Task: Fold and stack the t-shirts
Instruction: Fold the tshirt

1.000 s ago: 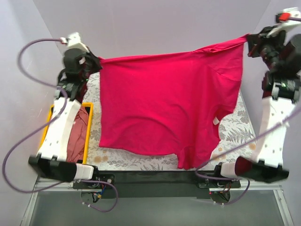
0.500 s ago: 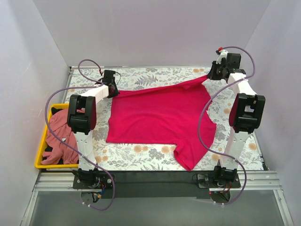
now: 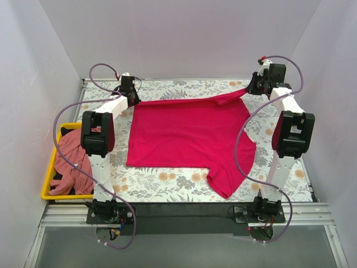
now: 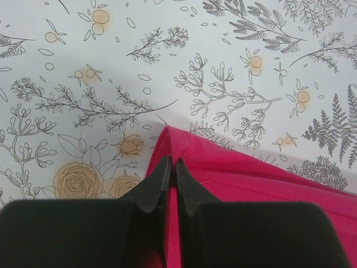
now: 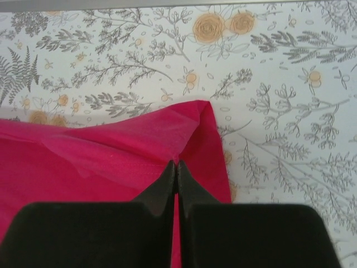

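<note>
The magenta-red t-shirt [image 3: 189, 134] lies spread across the flower-patterned table, one sleeve hanging towards the near edge at the right. My left gripper [image 3: 134, 100] is shut on its far left corner; in the left wrist view the gripper [image 4: 172, 166] pinches a fold of the red t-shirt [image 4: 251, 190]. My right gripper [image 3: 249, 88] is shut on the far right corner, which stays lifted a little; in the right wrist view the gripper [image 5: 176, 165] bites the t-shirt's hem [image 5: 111, 151]. The salmon-pink t-shirt [image 3: 71, 162] lies crumpled in the yellow bin [image 3: 47, 190].
The yellow bin sits on the table at its left edge beside the left arm. White walls close in the back and both sides. Bare flowered tabletop [image 3: 167, 187] shows in front of the red shirt and along the far edge [image 3: 184, 89].
One second ago both arms held the red shirt high and stretched in the air. It has been lowered and laid flat on the table, then drawn a little further back, both grips kept.
</note>
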### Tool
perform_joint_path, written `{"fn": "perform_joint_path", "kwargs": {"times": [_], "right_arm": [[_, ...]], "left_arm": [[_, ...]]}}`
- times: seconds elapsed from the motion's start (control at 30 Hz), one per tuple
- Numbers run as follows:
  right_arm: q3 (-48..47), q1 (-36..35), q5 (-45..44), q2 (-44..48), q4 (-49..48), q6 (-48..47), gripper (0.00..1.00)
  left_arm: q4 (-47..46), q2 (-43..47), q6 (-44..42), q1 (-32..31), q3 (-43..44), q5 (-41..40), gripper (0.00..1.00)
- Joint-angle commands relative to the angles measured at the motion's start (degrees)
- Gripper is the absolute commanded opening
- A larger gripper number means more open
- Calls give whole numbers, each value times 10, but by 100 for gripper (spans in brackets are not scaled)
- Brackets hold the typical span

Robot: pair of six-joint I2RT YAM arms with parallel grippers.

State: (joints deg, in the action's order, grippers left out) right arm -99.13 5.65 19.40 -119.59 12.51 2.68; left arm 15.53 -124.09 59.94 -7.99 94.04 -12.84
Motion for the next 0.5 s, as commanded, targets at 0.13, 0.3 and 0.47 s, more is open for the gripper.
{"fn": "perform_joint_path", "kwargs": {"times": [0.13, 0.3, 0.47], "right_arm": [[86, 1, -53, 128, -23, 42, 1], [141, -1, -75, 171, -10, 48, 1], [177, -3, -89, 197, 3, 67, 1]], "left_arm": [[19, 59, 8, 5, -3, -4, 0], [38, 71, 22, 6, -13, 0, 0], [57, 91, 41, 6, -25, 2, 0]]}}
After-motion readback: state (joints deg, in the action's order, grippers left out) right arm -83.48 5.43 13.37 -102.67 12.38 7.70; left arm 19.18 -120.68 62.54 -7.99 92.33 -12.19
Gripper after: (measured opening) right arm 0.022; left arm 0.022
